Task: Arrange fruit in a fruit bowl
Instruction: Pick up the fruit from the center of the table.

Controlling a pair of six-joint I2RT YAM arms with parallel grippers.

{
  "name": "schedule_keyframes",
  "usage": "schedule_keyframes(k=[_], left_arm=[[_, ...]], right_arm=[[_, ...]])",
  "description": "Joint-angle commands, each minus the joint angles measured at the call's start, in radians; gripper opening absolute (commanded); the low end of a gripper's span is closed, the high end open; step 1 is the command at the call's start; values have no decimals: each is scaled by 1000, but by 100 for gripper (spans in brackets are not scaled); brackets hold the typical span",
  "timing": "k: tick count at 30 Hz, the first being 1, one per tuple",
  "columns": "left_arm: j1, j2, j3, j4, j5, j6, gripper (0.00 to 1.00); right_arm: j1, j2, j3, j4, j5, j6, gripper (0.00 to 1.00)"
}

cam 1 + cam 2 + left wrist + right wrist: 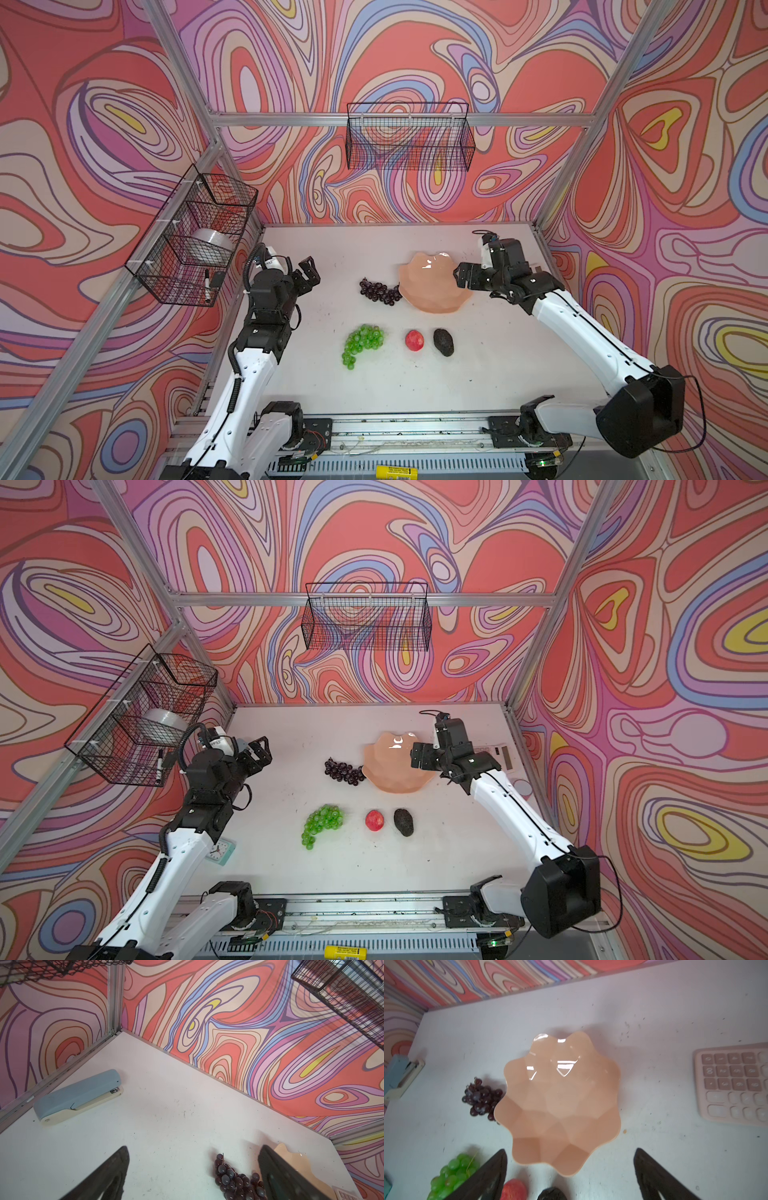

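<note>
We see a white tabletop [478, 374] with a shallow, glossy peach-pink bowl with a wavy, faceted rim [434, 286] standing toward the far edge, nearer the right edge than the left, and it holds nothing. A dark purple grape bunch [379, 291] lies against the bowl's left rim. Nearer the front edge, around the middle, three fruits lie in a row, apart from one another: a green grape bunch [362, 343], a small round red fruit [414, 340] and a dark bumpy avocado-like oval [443, 342]. The left pincer [309, 272] hangs near the left edge with its jaws wide apart and holding nothing; the right pincer [460, 277] hovers at the bowl's right rim, also spread and bare. We judge the grape bunches light, floppy and lumpy, best taken across the thick middle. The red fruit looks smooth and may slip, so we would grip across its widest part. The oval's rough skin should hold well across its short axis. The bowl looks light and slick, so a nudge could slide it. A black wire basket on the back wall [409, 137] seems empty; a black wire basket on the left wall [191, 237] holds a clear tape roll [212, 245] and a marker [206, 286].
</note>
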Motion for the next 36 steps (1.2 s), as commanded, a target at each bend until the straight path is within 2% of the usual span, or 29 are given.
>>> schedule_keyframes(k=[1,7,14,27,36], left_arm=[[0,11,20,-27,12,-26,98],[0,21,11,-18,13,-37,98],[2,20,-2,-18,-11,-50,99],[2,24,-10,-17,6,-78,99],[5,4,-25,-13,-2,-77,99]], right_arm=[[79,-47,-31,-142,-12,10,98],[233,-74,-82,-225,-35,95,96],[339,-63,-207,-201,-29,190,93],[358,176,-222,-45,48,219,84],[365,250,-233,35,139,236,79]])
